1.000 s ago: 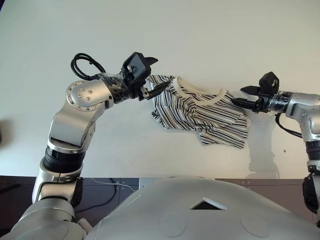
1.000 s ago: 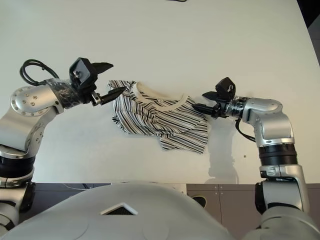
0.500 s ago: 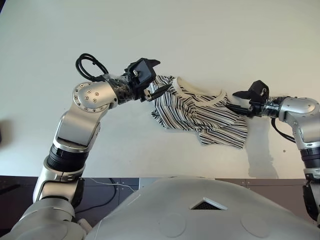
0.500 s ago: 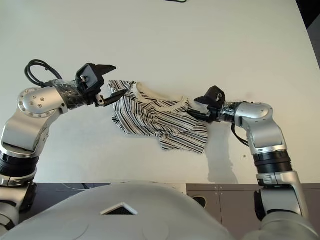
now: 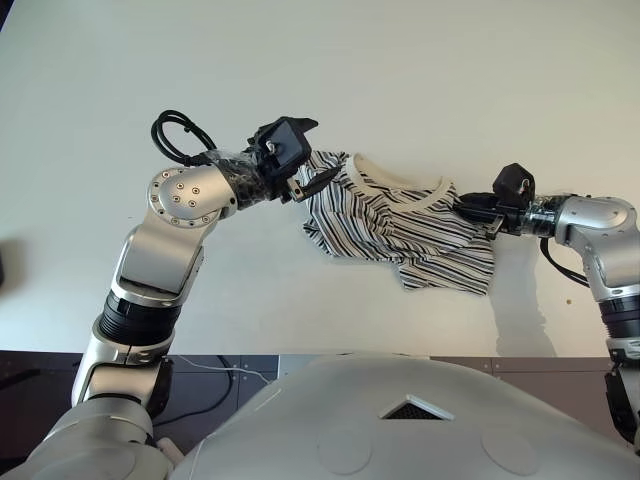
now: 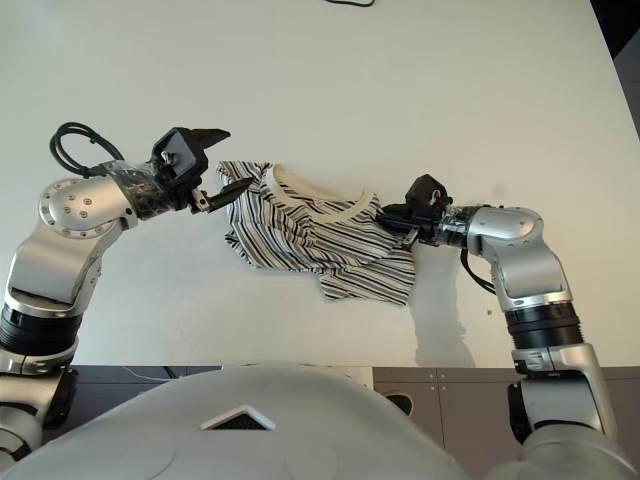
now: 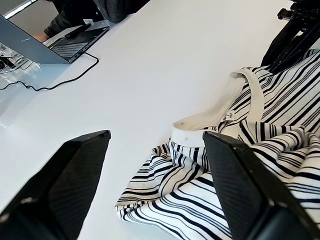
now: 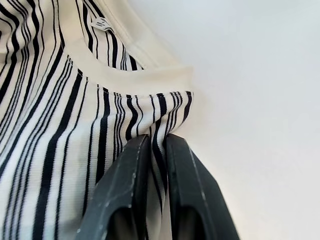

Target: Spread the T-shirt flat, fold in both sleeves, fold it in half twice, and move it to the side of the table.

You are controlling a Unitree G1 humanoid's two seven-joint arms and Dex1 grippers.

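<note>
Progress is slight, as I judge it: almost none of the job is done. The T-shirt (image 5: 400,225) lies bunched near the middle of the white surface (image 5: 300,60). Its striped body is wrinkled and doubled over on itself, with the cream collar (image 5: 395,185) on the side away from me. It is not spread flat, so both sleeve folds, both halvings and the move to the side of the surface are all left to do.

My right gripper (image 5: 465,207) is clenched on the cloth. In the right wrist view its fingers (image 8: 127,190) pinch a ridge of striped fabric just beside the collar, at the shoulder on the robot's right. My left gripper (image 6: 238,158) is released, jaws wide apart, just beside the opposite end of the shirt, by the crumpled shoulder on the robot's left. As far as I can tell it touches no fabric.

I read this as the spreading step, with one shoulder held and the other waiting to be gripped. Closing the left gripper on a single layer looks important, because a doubled fold would probably leave the shirt twisted.
</note>
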